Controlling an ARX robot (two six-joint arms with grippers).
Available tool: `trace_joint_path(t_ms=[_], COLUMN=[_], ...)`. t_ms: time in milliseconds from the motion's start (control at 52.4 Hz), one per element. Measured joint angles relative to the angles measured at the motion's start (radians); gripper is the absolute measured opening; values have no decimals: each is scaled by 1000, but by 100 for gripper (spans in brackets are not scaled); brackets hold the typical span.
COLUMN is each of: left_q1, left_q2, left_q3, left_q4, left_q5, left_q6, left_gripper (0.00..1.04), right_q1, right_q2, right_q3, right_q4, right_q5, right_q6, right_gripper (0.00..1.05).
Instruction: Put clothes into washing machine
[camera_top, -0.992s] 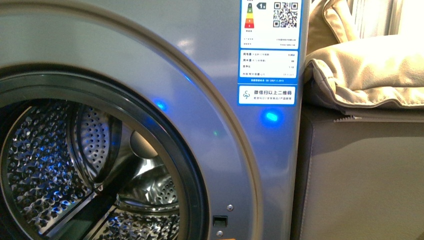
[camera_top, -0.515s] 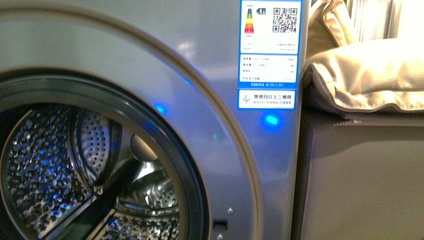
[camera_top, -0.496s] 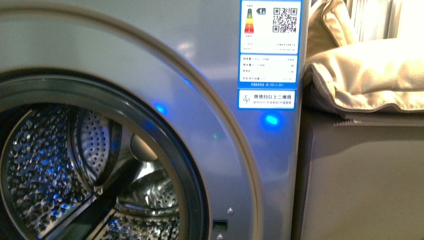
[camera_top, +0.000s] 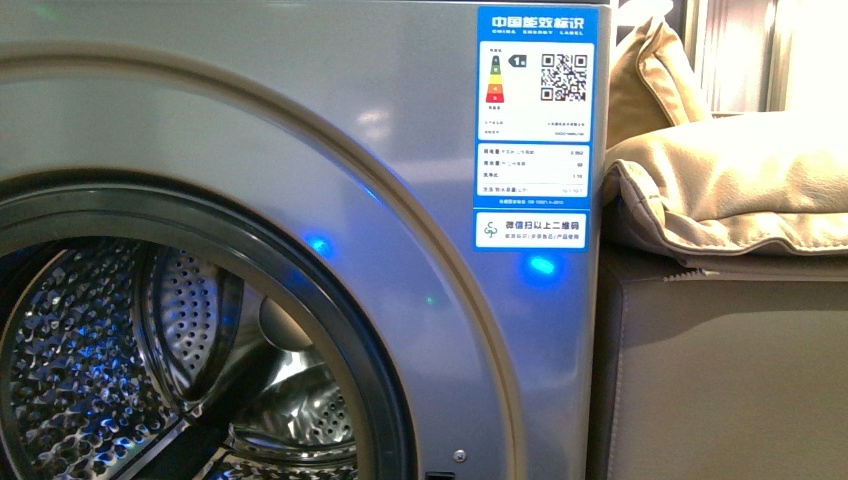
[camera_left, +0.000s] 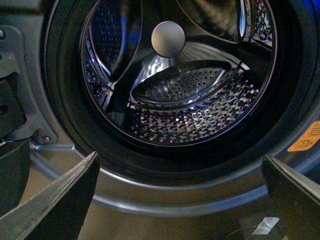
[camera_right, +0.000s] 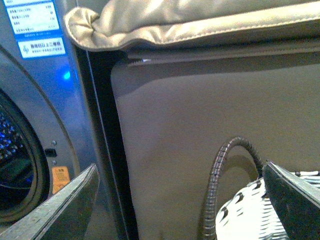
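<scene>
A beige cushion (camera_top: 730, 190) is lying on top of grey-brown furniture (camera_top: 730, 380). Behind it, bright light is coming through a window (camera_top: 815, 50). A ribbed hose (camera_right: 217, 185) is arching beside a black-and-white basket (camera_right: 250, 212).

Beige cushions on grey-brown furniture, with a ribbed hose down in front of it.

In the front view we see a beige padded cushion (camera_top: 740, 190) lying on top of the flat-sided grey-brown furniture (camera_top: 730, 380), its piped edge hanging just over the rim. A second beige cushion (camera_top: 650, 80) stands tilted behind it, and bright pale curtains (camera_top: 740, 50) are beyond. From the right wrist view we see a grey ribbed hose (camera_right: 216, 170) arching in front of the furniture's plain panel. Beside it is a white-and-black patterned object (camera_right: 245, 210), which we cannot identify.
</scene>
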Motion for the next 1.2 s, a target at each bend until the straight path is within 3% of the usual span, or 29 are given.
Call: trace_joint_path(t_ms=[286, 439, 744, 953, 1068, 1201], left_q1=[0, 0, 0, 0, 0, 0], left_q2=[0, 0, 0, 0, 0, 0], left_q3=[0, 0, 0, 0, 0, 0], left_q4=[0, 0, 0, 0, 0, 0], left_q5=[0, 0, 0, 0, 0, 0], left_q6=[0, 0, 0, 0, 0, 0], left_gripper=[98, 98, 98, 98, 98, 98], right_q1=[-172, -286, -488, -581, -611, -636], right_q2=[158, 300, 662, 936, 1088, 1292], right_q3=[3, 29, 165, 328, 437, 612], right_q4=[177, 346, 619, 524, 400, 137], right_q5=[-185, -295, -406, -470, -485, -491], right_q6=[67, 84, 161, 134, 56, -119], right_gripper=[97, 97, 97, 97, 97, 97])
